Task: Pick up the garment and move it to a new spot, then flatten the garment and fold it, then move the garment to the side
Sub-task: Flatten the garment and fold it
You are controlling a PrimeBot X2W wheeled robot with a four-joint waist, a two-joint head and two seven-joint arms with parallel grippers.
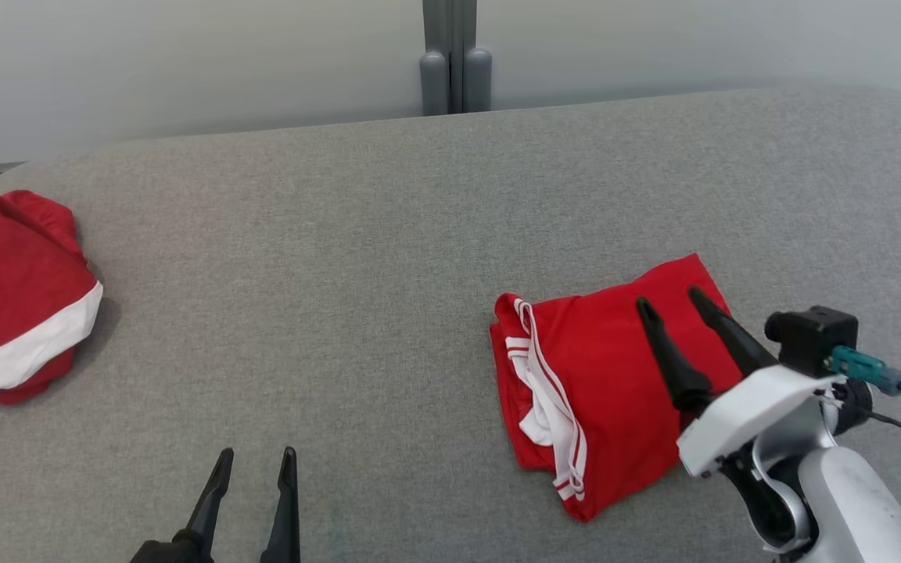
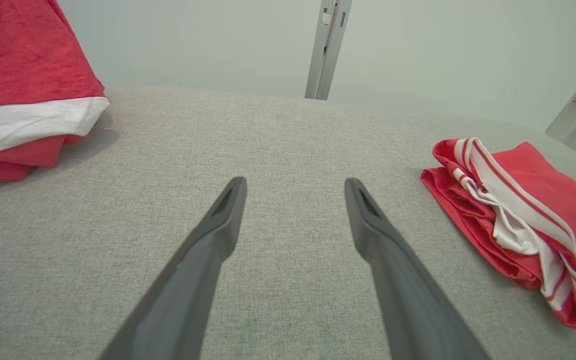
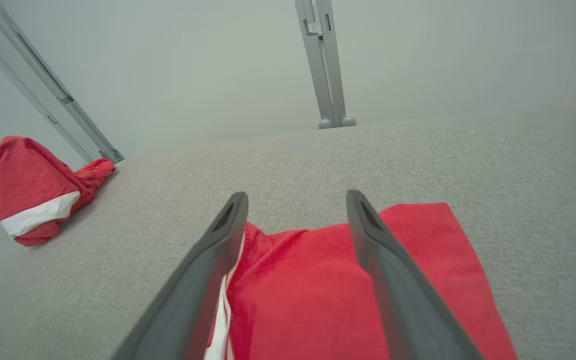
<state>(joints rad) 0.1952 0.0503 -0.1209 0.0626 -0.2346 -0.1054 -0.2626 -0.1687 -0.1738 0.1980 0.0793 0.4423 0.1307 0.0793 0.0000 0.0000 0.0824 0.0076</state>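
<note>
The folded red garment (image 1: 599, 375) lies lower right on the grey table (image 1: 388, 274), the right tool (image 1: 668, 297) above it with fingers apart and the left tool (image 1: 256, 452) likewise spread at bottom left; the move aside looks unfinished, so next the right tool should come down to the garment and close.

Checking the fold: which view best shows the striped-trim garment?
Head view: nearly the whole folded garment from above. Left wrist view shows its striped edge side-on; right wrist view shows its plain top, cropped.

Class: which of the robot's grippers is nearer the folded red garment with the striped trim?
Right. The right gripper is open directly over the folded garment; the left gripper is open over the grey surface, well to that garment's left.
</note>
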